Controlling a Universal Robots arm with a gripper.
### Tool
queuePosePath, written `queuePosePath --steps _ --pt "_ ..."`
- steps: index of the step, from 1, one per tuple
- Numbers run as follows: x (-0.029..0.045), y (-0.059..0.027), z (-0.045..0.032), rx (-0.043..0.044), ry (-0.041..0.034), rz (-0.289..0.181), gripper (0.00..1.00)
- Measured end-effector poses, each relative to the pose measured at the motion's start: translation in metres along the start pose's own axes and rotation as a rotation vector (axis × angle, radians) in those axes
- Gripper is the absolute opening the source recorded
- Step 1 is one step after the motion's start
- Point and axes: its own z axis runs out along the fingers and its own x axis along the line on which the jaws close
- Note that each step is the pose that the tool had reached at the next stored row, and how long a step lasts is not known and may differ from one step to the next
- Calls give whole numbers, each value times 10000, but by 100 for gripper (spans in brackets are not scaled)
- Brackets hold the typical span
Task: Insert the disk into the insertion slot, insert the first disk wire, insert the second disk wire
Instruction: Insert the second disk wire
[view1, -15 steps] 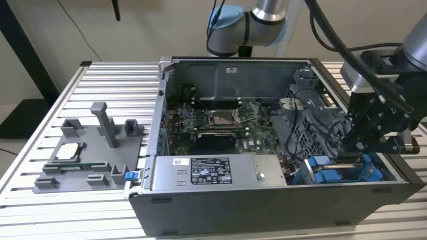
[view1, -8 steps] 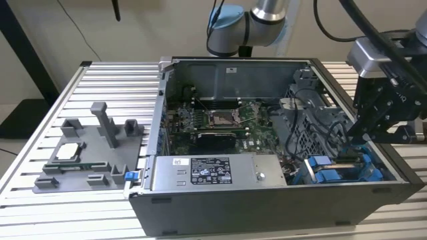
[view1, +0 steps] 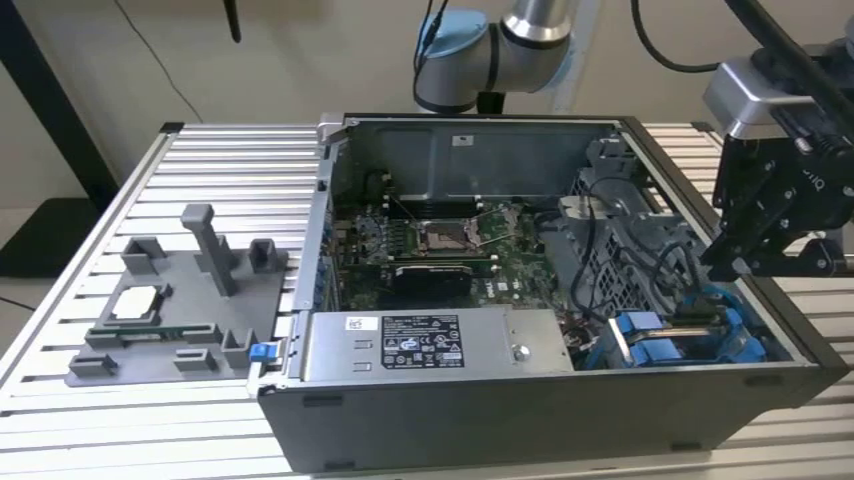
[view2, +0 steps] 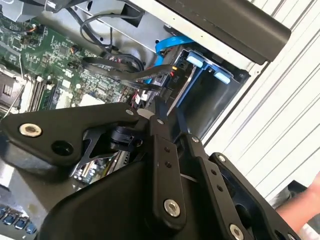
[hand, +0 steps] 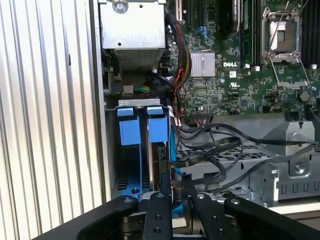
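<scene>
One gripper (hand: 172, 192) open above the insertion slot (hand: 134, 150), case corner; misalignment risks jamming.

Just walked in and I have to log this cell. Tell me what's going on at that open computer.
A robot arm is working inside the open computer case on a slatted table. Its gripper hangs over the corner drive bay at the exterior view's right. The disk appears to sit on edge in the insertion slot, and the gripper is up clear of the black wires beside it. Whether any wire is plugged in is unclear.
</scene>
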Motion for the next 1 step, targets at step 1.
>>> queuePosePath --steps 1 --pt "0 0 -1 0 0 0 100"
